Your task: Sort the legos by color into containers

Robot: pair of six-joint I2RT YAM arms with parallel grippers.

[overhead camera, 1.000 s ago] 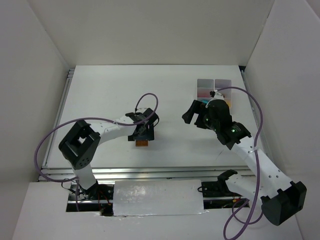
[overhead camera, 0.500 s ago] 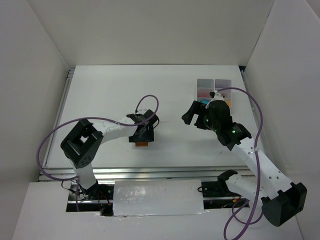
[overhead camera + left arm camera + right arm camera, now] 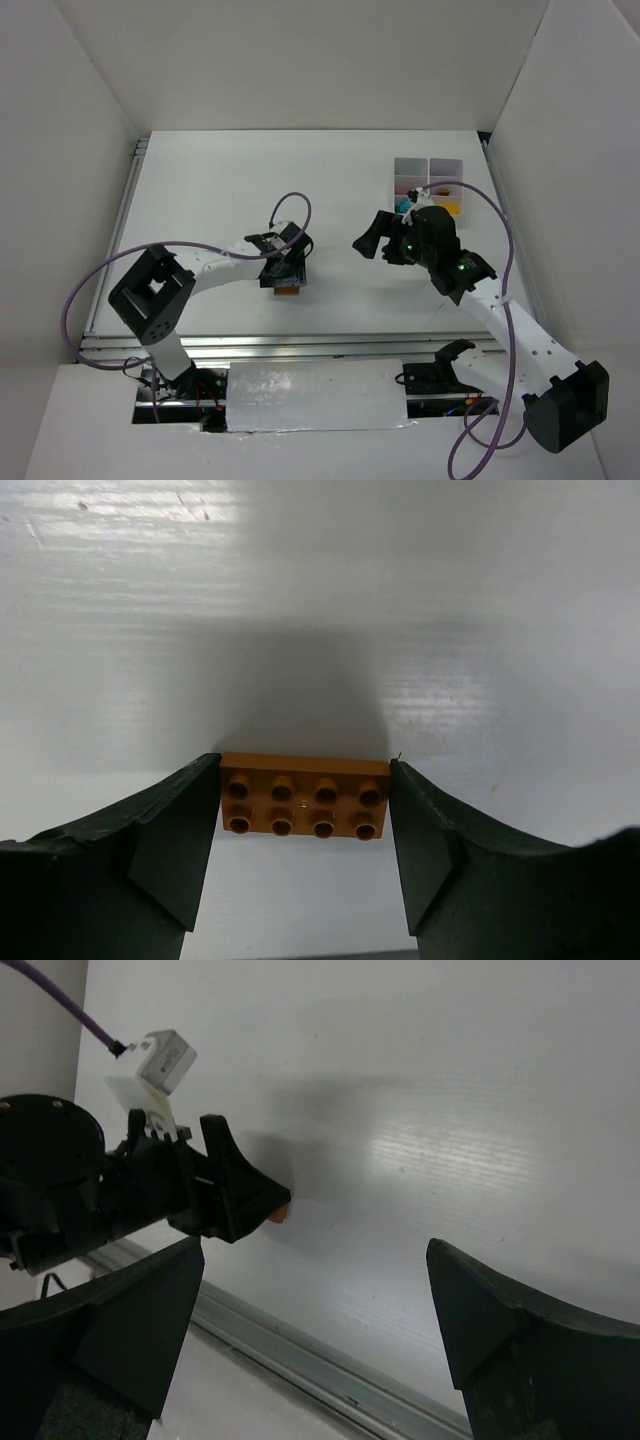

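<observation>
An orange studded lego [image 3: 304, 798] lies flat on the white table, left of centre. My left gripper [image 3: 303, 780] reaches down over it, and its two dark fingers press against the brick's short ends. From above, the left gripper [image 3: 285, 272] covers most of the orange lego [image 3: 287, 289]. My right gripper [image 3: 378, 246] hangs wide open and holds nothing, right of centre, its fingers pointing toward the left arm. In the right wrist view, the right gripper [image 3: 315, 1260] faces the left gripper [image 3: 225, 1192] and a sliver of the orange lego [image 3: 280, 1215]. The containers tray [image 3: 430, 172] sits at the back right.
Cyan [image 3: 405, 205] and yellow-orange [image 3: 452, 208] pieces show in the tray's nearer cells, partly behind the right arm. A metal rail [image 3: 300, 1345] runs along the table's near edge. White walls enclose the table on three sides.
The left gripper's fingers have drawn in onto the orange lego's ends. The right gripper has swung left, away from the tray.
</observation>
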